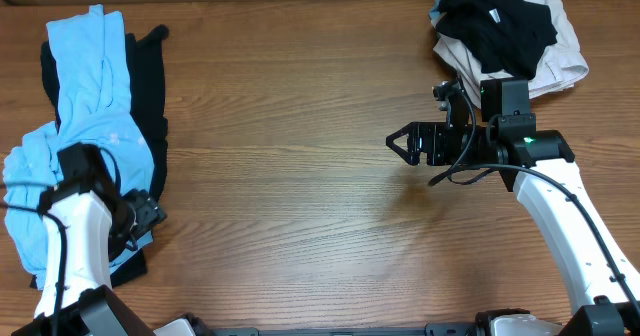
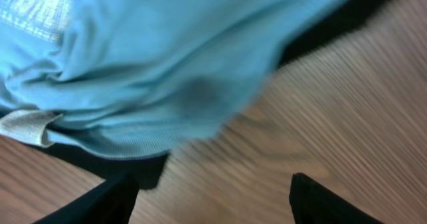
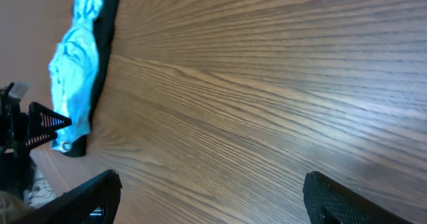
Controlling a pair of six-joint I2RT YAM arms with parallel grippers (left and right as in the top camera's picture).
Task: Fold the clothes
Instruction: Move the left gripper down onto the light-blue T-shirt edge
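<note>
Left wrist view, light blue garment (image 2: 167, 57) just ahead of left end effector (image 2: 212, 181), part open, empty.

A: Where is the light blue garment (image 1: 95, 96)?
B: Along the left edge, crumpled, stretched from far to near. It lies over a black garment (image 1: 152, 106) that shows along its right side.
A: And on the right?
B: In the far right corner, a rumpled black piece (image 1: 495, 21) is heaped on a cream garment (image 1: 562, 51).

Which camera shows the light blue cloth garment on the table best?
The overhead view: the light blue cloth garment shows nearly whole. The left wrist view gives only a blurred close-up; the right wrist view, a small distant strip.
</note>
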